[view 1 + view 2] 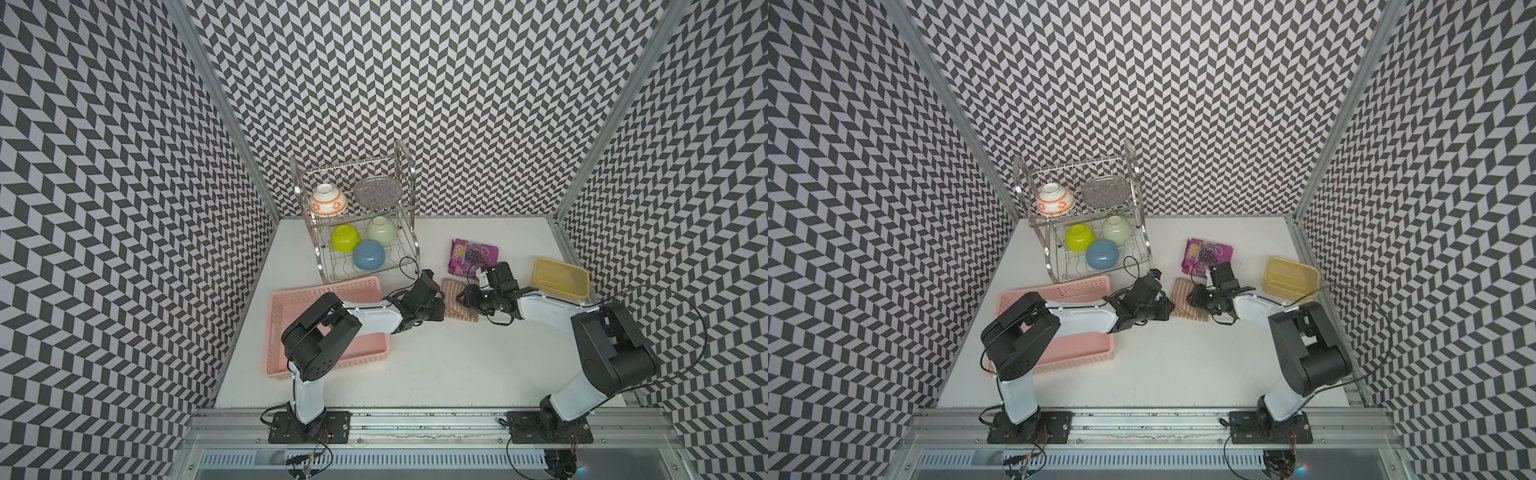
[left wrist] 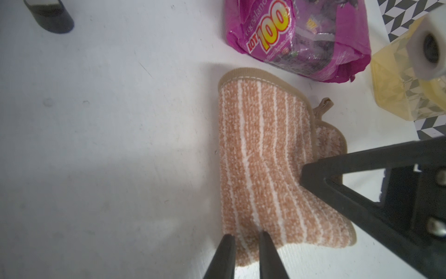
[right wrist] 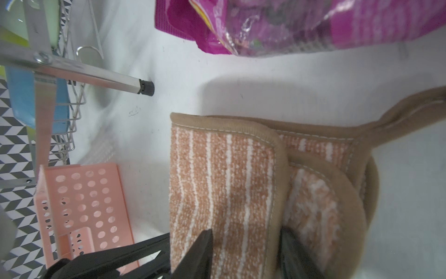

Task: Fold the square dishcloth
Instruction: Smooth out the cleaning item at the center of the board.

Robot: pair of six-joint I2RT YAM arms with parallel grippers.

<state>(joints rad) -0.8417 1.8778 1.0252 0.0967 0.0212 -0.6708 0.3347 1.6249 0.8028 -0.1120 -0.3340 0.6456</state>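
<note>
Dishcloth [image 2: 260, 157], folded, lies pinched in left claw [image 2: 245, 238]; right claw [image 3: 246, 232], half-open, straddles its top flap.

Your left arm [image 1: 374, 318] and right arm [image 1: 544, 309] stretch inward, wrists nearly meeting.
Left gripper [image 2: 246, 241] pinches the cloth [image 2: 260, 157]; right gripper [image 3: 246, 229] rests its tips on it, jaws apart.

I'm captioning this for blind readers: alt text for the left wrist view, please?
The left hand pinches an edge of the folded, striped square dishcloth on a table, while the right arm's black finger rests on its side. A purple snack bag and yellow container lie nearby.
</note>
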